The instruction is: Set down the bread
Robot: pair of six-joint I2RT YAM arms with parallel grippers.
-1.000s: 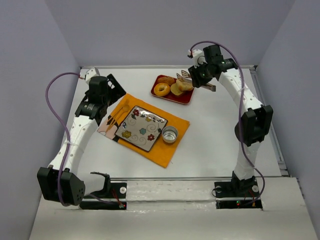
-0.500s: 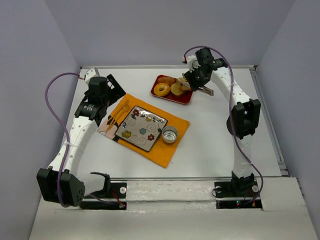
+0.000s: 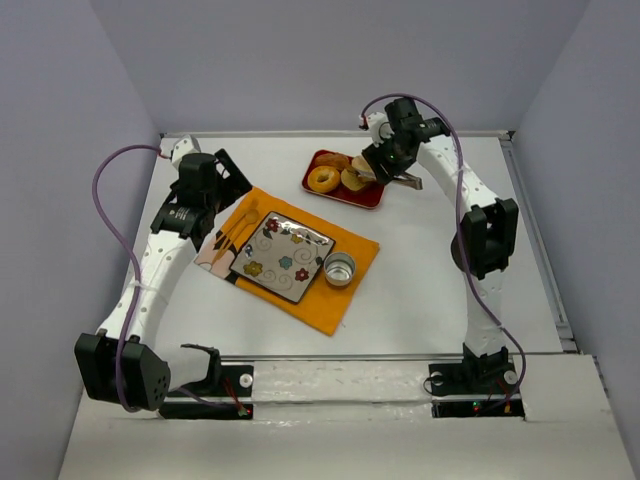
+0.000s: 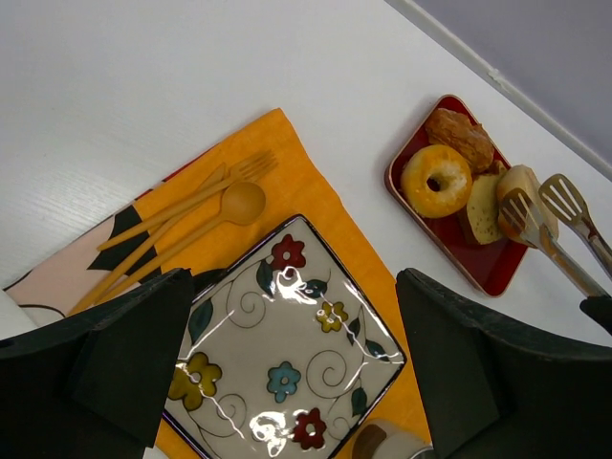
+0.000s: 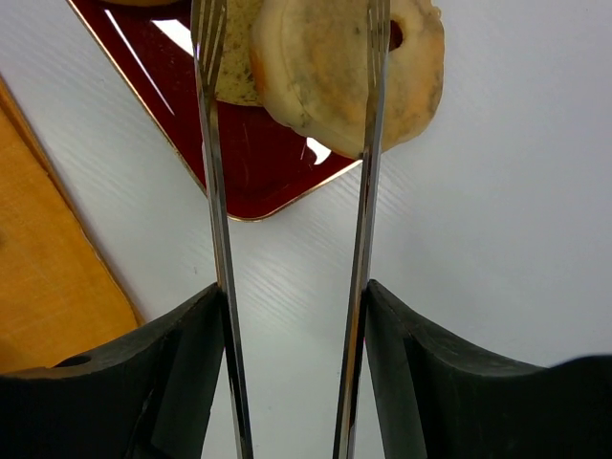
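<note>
The bread [image 5: 316, 67], a pale-tan bun with a small hole, lies at the right corner of the red tray [image 5: 258, 158]. It also shows in the top view [image 3: 360, 166] and the left wrist view [image 4: 524, 184]. My right gripper [image 5: 295, 325] holds metal tongs [image 5: 212, 191]. The tong arms stand apart, with their tips over the bread, one at each side. I cannot tell whether they pinch it. My left gripper [image 4: 296, 316] is open and empty above the table by the napkin's back left corner.
The tray [image 3: 372, 196] also holds a golden ring donut [image 3: 323, 179], a brown pastry [image 4: 461, 139] and a flat tan piece [image 4: 483, 206]. The plate [image 3: 285, 257], a metal cup [image 3: 340, 268] and wooden cutlery [image 4: 191, 215] lie on an orange napkin [image 3: 350, 290].
My right arm has moved down, bringing the tong tips closer to the bread. The left arm has not moved.
</note>
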